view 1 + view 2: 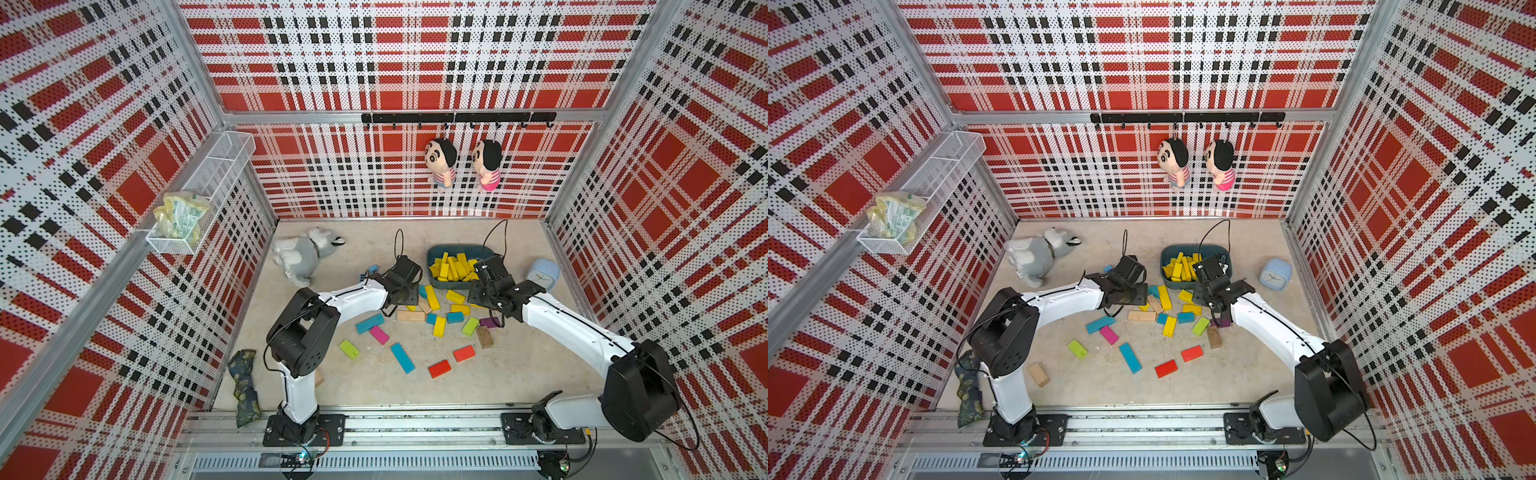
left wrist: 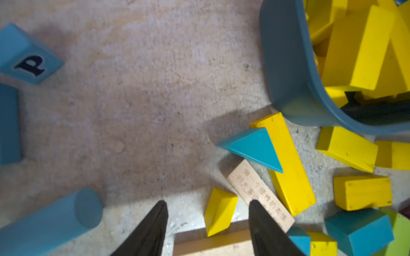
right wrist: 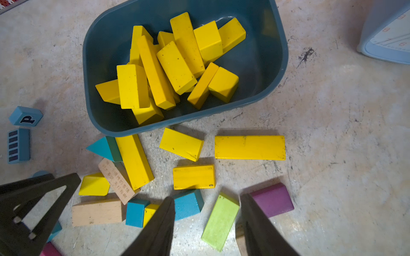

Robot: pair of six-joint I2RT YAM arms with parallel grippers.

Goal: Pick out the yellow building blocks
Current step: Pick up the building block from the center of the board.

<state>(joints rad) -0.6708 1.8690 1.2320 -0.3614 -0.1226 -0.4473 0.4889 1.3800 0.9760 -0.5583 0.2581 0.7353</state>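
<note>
Most of your yellow building blocks [image 3: 168, 66] are heaped in the blue-grey bin [image 3: 279, 44], which sits at about 1 o'clock from the middle of the table [image 1: 519, 365] in both top views. Six more lie loose on the table, spread from about 5 to 7 o'clock of the bin:
- a long bar [image 3: 249, 147] lying flat
- a short brick [image 3: 180, 144]
- a notched brick [image 3: 194, 177]
- a second long bar [image 3: 134, 160] with one end right against the bin
- a small wedge [image 3: 94, 185]
- a half-hidden yellow piece [image 3: 149, 212] wedged between two teal cubes [image 3: 135, 212]

A teal triangle [image 2: 253, 146] leans on the second long bar, and a tan printed block [image 2: 259, 192] lies just beside it.

Your left gripper [image 2: 208, 204] hangs at roughly 8 o'clock of the bin. Its jaws are moderately apart and grip nothing. The small wedge shows on the table below, between the fingers and nearer one of them.

Your right gripper [image 3: 206, 197] hangs over the bin's 5 o'clock corner. Its jaws are also parted about halfway and empty. A lime-green brick [image 3: 219, 223] lies on the table beneath the gap.
</note>
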